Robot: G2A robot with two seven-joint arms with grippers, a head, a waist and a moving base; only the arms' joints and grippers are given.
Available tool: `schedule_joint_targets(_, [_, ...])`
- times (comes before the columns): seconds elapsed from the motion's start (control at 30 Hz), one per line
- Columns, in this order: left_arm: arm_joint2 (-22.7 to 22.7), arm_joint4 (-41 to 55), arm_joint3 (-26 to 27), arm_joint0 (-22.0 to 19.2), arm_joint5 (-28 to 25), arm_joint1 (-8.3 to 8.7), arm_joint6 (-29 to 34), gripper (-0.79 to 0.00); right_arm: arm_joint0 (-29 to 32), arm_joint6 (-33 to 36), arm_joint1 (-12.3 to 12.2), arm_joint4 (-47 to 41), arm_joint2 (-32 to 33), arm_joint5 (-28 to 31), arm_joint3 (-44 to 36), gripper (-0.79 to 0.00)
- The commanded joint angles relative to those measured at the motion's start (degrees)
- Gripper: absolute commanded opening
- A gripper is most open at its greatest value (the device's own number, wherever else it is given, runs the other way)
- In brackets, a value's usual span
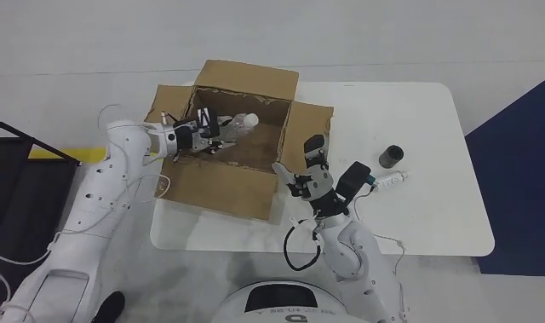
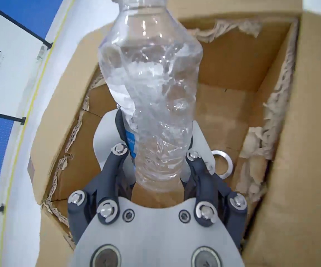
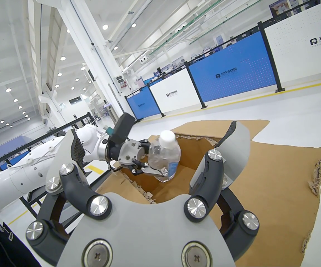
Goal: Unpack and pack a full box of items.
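An open cardboard box (image 1: 255, 84) stands on the white table (image 1: 426, 212). My left gripper (image 1: 217, 138) is shut on a clear plastic bottle (image 1: 238, 124) with a white cap, held over the box's inside. From the left wrist the bottle (image 2: 152, 90) fills the space between the fingers (image 2: 202, 173), above the box floor (image 2: 227, 95). My right gripper (image 1: 300, 163) is open at the box's near right corner, pointing up, with nothing in it. Its wrist view shows the left gripper (image 3: 152, 168) holding the bottle (image 3: 164, 157) over the box (image 3: 274, 173).
A dark cylinder (image 1: 391, 157) and a white tube-like item (image 1: 390, 180) lie on the table right of the box. A metal ring (image 2: 222, 163) lies on the box floor. The box's flaps spread out on all sides. A dark rack (image 1: 21, 165) stands at the left.
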State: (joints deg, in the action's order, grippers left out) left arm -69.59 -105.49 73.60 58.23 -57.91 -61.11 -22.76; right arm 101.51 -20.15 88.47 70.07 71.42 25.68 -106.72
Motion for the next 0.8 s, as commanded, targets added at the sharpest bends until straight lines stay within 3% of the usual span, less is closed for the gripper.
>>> schedule_joint_targets(0.0, [0.33,1.71,-1.58,-0.37,-0.09,0.28,-4.32,-0.785,0.00,0.00,0.00,0.00,0.00,0.00,0.00,0.000])
schedule_joint_targets(0.1, [1.47,2.70,-3.19,-1.45,-0.09,0.65,-6.24,-0.785,0.00,0.00,0.00,0.00,0.00,0.00,0.00,0.000])
schedule_joint_targets(0.17, [1.42,0.92,-3.93,-2.46,1.32,0.87,-1.66,-0.785,0.00,0.00,0.00,0.00,0.00,0.00,0.00,0.000])
schedule_joint_targets(0.4, [1.42,0.92,-3.93,-2.46,1.32,0.87,-1.66,-0.785,0.00,0.00,0.00,0.00,0.00,0.00,0.00,0.000])
schedule_joint_targets(0.5, [2.15,2.30,-2.70,-1.99,0.33,0.75,-0.97,-0.785,-2.81,3.31,0.00,-0.60,-0.29,-2.30,1.63,0.000])
schedule_joint_targets(0.63, [8.91,8.49,-0.88,-2.59,-0.09,0.87,-4.85,-0.785,-9.37,7.18,0.68,1.44,-3.70,-10.11,5.93,0.000])
schedule_joint_targets(0.77, [19.65,13.36,-1.67,-7.55,-0.09,2.71,-10.58,-0.785,-14.31,8.12,1.38,5.11,-7.62,-16.57,10.05,0.000])
